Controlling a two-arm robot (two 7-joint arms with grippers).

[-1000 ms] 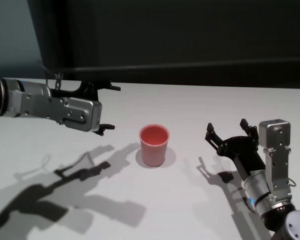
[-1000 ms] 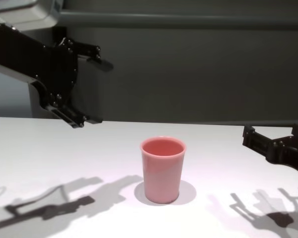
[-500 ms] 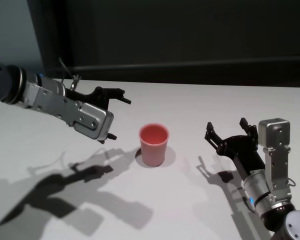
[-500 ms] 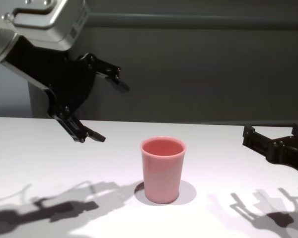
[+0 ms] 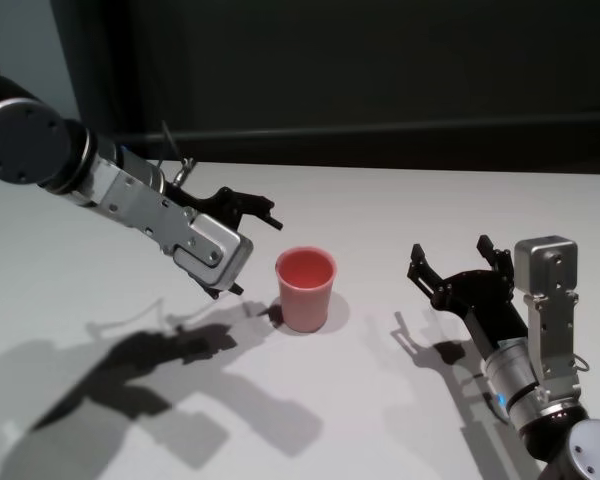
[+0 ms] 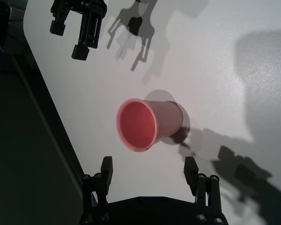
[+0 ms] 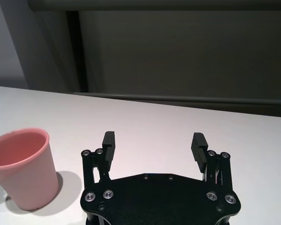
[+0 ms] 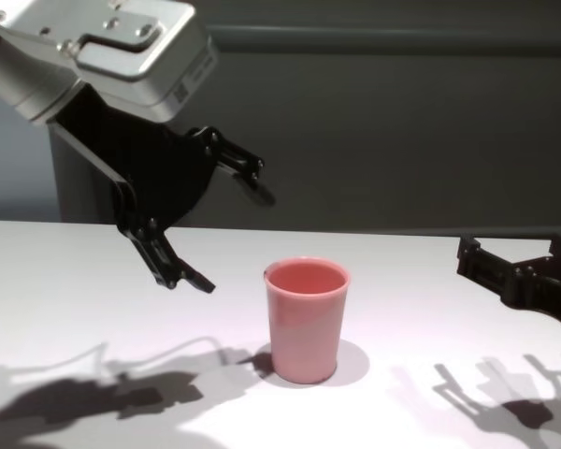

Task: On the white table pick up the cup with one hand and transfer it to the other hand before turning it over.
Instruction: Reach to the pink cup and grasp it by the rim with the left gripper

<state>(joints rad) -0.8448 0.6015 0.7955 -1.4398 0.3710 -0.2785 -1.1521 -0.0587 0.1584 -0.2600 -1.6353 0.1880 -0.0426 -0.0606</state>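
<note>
Left gripper [image 8: 226, 232]: jaws spread wide, nothing between them. It hangs above the white table [image 5: 380, 220], just beside the cup [image 5: 305, 290] on the robot's left, tilted down toward it and not touching.

Cup: upright, mouth up, near the middle of the table, free of both grippers. It looks light, smooth and tapered.

Right gripper [image 5: 458, 272]: jaws likewise released and empty. It sits low over the table, well apart from the cup on the robot's right, fingers pointing away from the robot.

Risks, as judged:
- A lower finger [image 8: 179, 273] arriving ahead of the other could nudge the cup sideways or tip it before the jaws close.
- A hold too near the thin rim could let the tapered wall slip downward out of the grasp.
- A hold around the cup's middle would leave the right gripper little free wall at handover.
</note>
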